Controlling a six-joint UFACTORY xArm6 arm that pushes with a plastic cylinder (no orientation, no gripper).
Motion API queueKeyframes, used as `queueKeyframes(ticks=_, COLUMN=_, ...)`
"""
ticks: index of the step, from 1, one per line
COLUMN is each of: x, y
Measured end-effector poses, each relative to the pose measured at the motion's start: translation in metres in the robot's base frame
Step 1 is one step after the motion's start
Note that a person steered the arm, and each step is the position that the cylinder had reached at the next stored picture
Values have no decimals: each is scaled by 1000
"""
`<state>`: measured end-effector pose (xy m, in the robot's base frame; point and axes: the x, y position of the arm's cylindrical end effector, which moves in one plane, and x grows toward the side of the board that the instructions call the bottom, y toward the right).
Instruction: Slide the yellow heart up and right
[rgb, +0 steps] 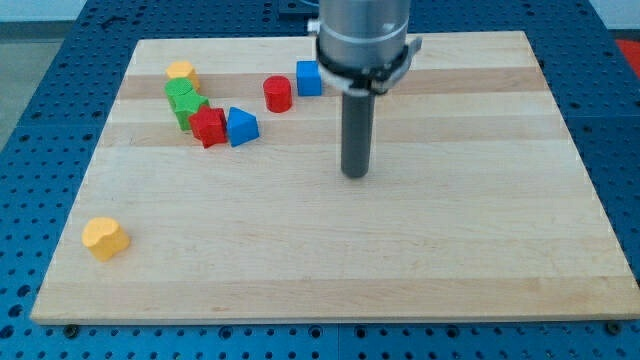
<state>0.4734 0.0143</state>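
Note:
The yellow heart (105, 238) lies near the board's lower left corner, alone. My tip (356, 174) is at the end of the dark rod in the middle of the board, far to the right of and above the heart, touching no block.
A cluster sits at the upper left: a yellow block (182, 72), two green blocks (186, 102), a red block (209, 127) and a blue triangular block (241, 126). A red cylinder (277, 94) and a blue cube (309, 78) lie right of them. The wooden board (450, 260) rests on a blue perforated table.

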Motion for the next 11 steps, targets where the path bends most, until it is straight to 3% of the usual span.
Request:
queueKeyframes(ticks=2, x=99, y=-103)
queueKeyframes(ticks=4, x=136, y=-269)
queueKeyframes(ticks=5, x=132, y=-317)
queueKeyframes(ticks=6, x=109, y=-313)
queueKeyframes(ticks=9, x=21, y=-203)
queueKeyframes(ticks=10, x=19, y=-171)
queueKeyframes(ticks=11, x=19, y=-177)
